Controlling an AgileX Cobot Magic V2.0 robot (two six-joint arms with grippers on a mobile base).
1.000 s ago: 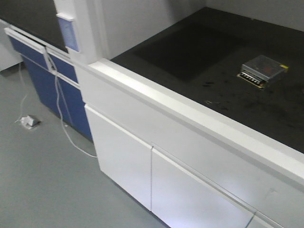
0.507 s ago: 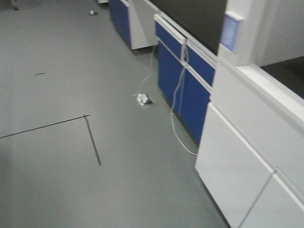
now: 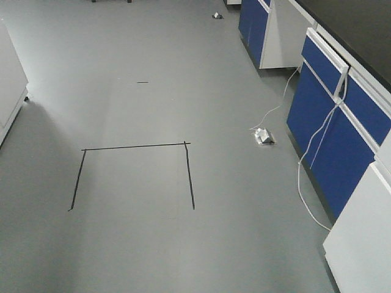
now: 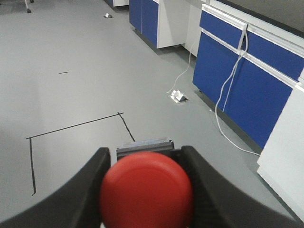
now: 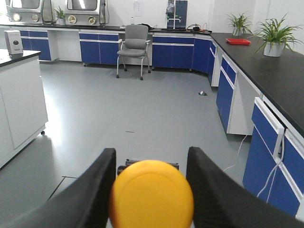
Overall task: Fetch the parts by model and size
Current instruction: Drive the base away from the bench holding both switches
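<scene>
In the left wrist view a red-capped push-button switch (image 4: 146,190) fills the space between the two black fingers, and my left gripper (image 4: 145,159) is shut on it; its dark block base (image 4: 144,146) pokes out beyond the cap. The right wrist view shows a yellow-capped push-button switch (image 5: 151,194) held the same way, with my right gripper (image 5: 151,166) shut on it. Both parts hang above the grey floor. Neither gripper appears in the front view.
A black tape rectangle (image 3: 134,174) marks the grey floor. Blue cabinets (image 3: 333,128) and a white cabinet (image 3: 363,244) line the right side, with a white cable (image 3: 305,183) and a floor socket (image 3: 264,136). A white counter (image 5: 21,104) stands left, a grey chair (image 5: 135,47) far back.
The front view has swung left, away from the black worktop with the silver box, and now faces the open floor with the tape rectangle.
</scene>
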